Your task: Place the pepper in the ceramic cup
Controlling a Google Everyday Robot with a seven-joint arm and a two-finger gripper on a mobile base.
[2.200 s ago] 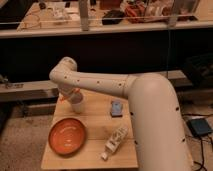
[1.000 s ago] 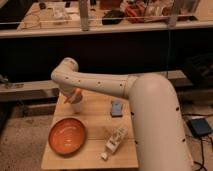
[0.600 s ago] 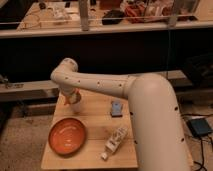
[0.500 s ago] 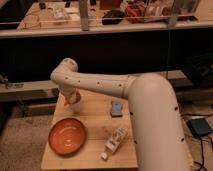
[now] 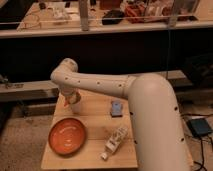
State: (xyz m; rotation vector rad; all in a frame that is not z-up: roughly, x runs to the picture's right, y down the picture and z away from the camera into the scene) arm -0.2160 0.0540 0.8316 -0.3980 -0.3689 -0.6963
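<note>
My gripper [image 5: 70,98] hangs down from the white arm over the back left corner of the small wooden table [image 5: 95,120]. A small orange-red pepper [image 5: 67,99] shows at the gripper's tip, and the gripper looks shut on it. The off-white ceramic cup [image 5: 76,106] stands upright on the table directly below and slightly right of the gripper. The gripper partly hides its rim. The pepper is at about rim height, touching or just above the cup's left side.
A large round orange plate [image 5: 67,136] lies at the table's front left. An elongated cream-white bottle [image 5: 115,140] lies front centre, and a small blue-grey object [image 5: 116,107] lies to the right of the cup. My thick white arm covers the table's right side. A dark bench runs behind.
The gripper with the pepper has dipped slightly toward the cup. The cup, the plate and the other objects have not moved.
</note>
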